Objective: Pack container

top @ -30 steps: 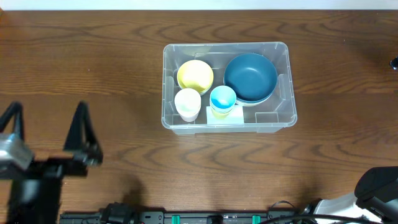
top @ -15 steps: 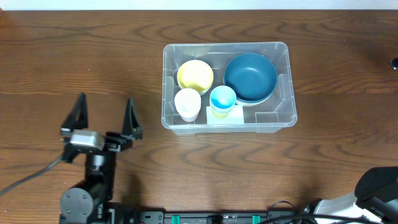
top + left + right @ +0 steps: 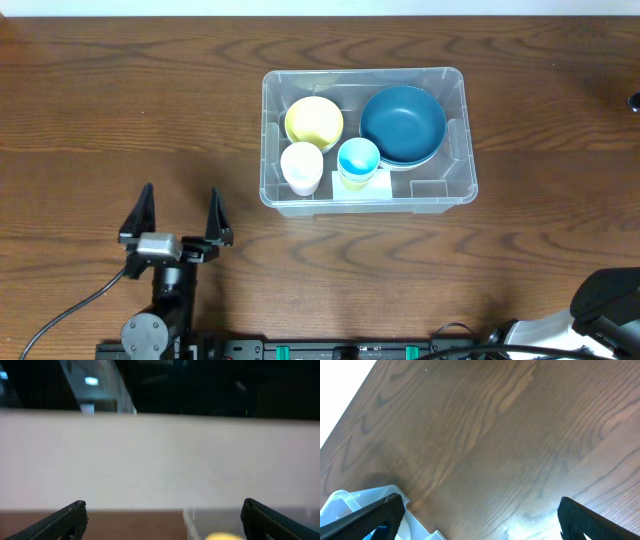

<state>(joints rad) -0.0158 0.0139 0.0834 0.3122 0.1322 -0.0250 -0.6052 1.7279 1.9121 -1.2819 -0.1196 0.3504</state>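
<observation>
The clear container point(image 3: 455, 140) stands at the table's middle. It holds a yellow bowl point(image 3: 314, 121), a dark blue bowl point(image 3: 402, 124), a white cup point(image 3: 301, 167) and a light blue cup point(image 3: 358, 160). My left gripper point(image 3: 178, 215) is open and empty near the front edge, left of the container. In the left wrist view its fingers point(image 3: 160, 515) frame the container's corner point(image 3: 192, 520) and a bit of the yellow bowl point(image 3: 220, 536). My right gripper point(image 3: 480, 515) is open and empty over bare wood, with the container's corner point(image 3: 350, 500) at lower left.
The right arm's body point(image 3: 600, 305) sits at the front right corner. A cable point(image 3: 70, 315) trails from the left arm. A white wall fills the far side in the left wrist view point(image 3: 160, 460).
My left arm has pulled back toward the front edge and shifted right, from the far left to left of the container. Its fingers stay open. The container and its contents have not moved.
</observation>
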